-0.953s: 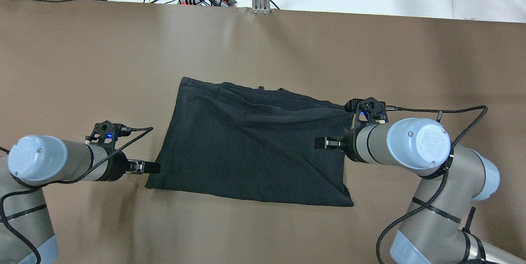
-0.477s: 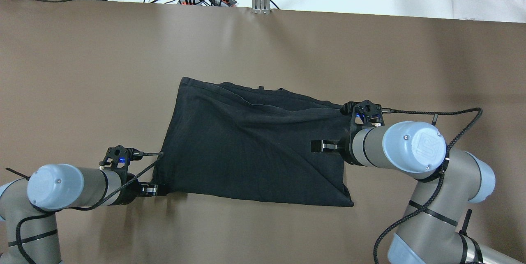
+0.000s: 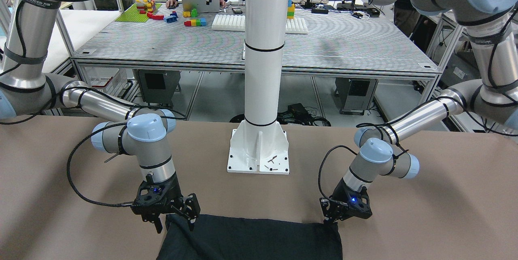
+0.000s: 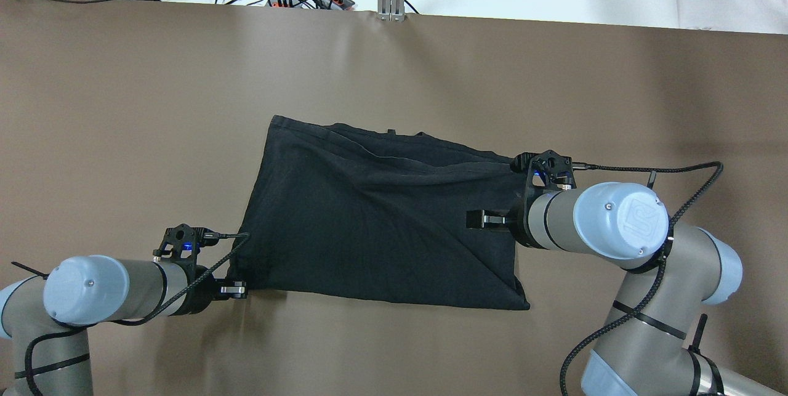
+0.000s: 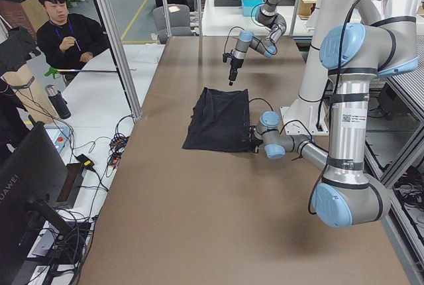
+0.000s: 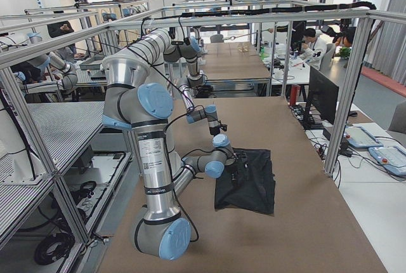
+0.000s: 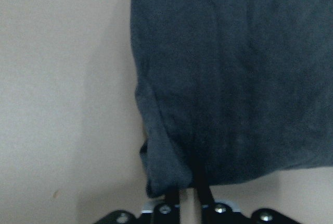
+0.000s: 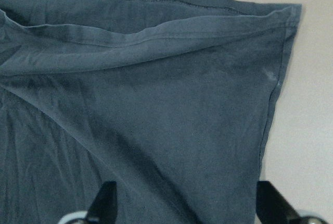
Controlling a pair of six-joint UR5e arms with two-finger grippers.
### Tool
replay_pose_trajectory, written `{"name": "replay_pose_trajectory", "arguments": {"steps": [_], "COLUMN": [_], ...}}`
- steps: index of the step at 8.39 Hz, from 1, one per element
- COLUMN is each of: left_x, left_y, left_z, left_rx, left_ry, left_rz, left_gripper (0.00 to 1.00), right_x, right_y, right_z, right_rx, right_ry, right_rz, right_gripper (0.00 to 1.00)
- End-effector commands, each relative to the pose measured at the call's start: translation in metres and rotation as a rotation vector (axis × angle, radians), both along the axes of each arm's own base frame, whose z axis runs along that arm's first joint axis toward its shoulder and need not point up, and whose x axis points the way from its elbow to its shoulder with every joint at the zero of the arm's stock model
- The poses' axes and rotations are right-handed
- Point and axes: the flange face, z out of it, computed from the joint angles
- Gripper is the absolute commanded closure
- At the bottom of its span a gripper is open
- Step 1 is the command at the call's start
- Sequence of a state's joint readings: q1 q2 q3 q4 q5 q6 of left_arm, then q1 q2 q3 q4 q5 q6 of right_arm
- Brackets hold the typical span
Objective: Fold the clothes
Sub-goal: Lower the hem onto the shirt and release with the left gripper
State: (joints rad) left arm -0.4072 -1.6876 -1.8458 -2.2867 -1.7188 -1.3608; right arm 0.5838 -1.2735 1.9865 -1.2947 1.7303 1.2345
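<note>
1. Overhead exterior view: the black garment (image 4: 375, 223) lies spread on the brown desk (image 4: 123, 106), about midway between left and right and slightly nearer the far edge than the robot's side.
2. Its outline is a rough four-sided shape. The far left corner reaches farthest across the desk, and the near right corner comes to a point.
3. A folded-over layer runs along the far edge, and a diagonal crease slants down toward the near right corner.
4. The left gripper (image 4: 237, 289) is low at the garment's near left corner, touching the cloth.
5. In the left wrist view its fingers (image 7: 170, 199) are drawn close together with the corner of the cloth bunched over them, closing on the black garment.
6. The right gripper (image 4: 474, 219) reaches in over the garment's right edge, pointing left across the cloth.
7. In the right wrist view its fingers (image 8: 106, 203) stand wide apart above the fabric, released and grasping nothing. The hemmed right edge runs between them.
8. In the front-facing view the white pillar (image 3: 265, 49) stands on its base behind the garment, between the two arms.
</note>
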Motion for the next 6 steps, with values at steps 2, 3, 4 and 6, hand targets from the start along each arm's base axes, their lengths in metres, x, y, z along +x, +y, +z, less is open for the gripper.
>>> {"name": "replay_pose_trajectory", "arguments": {"steps": [2, 3, 4, 6], "left_x": [-0.059, -0.077, -0.084, -0.076], "left_y": [-0.069, -0.097, -0.135, -0.264], "left_z": [0.007, 0.023, 0.039, 0.026], "left_rx": [0.062, 0.105, 0.118, 0.145], "left_ry": [-0.036, -0.084, -0.129, -0.176], "left_rz": [-0.064, -0.077, -0.111, -0.157], "left_gripper": [1.00, 1.00, 1.00, 1.00], "right_x": [0.000, -0.001, -0.002, -0.005], "right_y": [0.001, 0.001, 0.002, 0.005], "right_z": [0.002, 0.002, 0.003, 0.003], "right_rx": [-0.003, -0.003, -0.007, -0.002], "right_ry": [0.003, 0.003, 0.003, 0.006], "right_rz": [-0.001, -0.002, -0.001, 0.001], "right_gripper": [0.06, 0.06, 0.06, 0.06]}}
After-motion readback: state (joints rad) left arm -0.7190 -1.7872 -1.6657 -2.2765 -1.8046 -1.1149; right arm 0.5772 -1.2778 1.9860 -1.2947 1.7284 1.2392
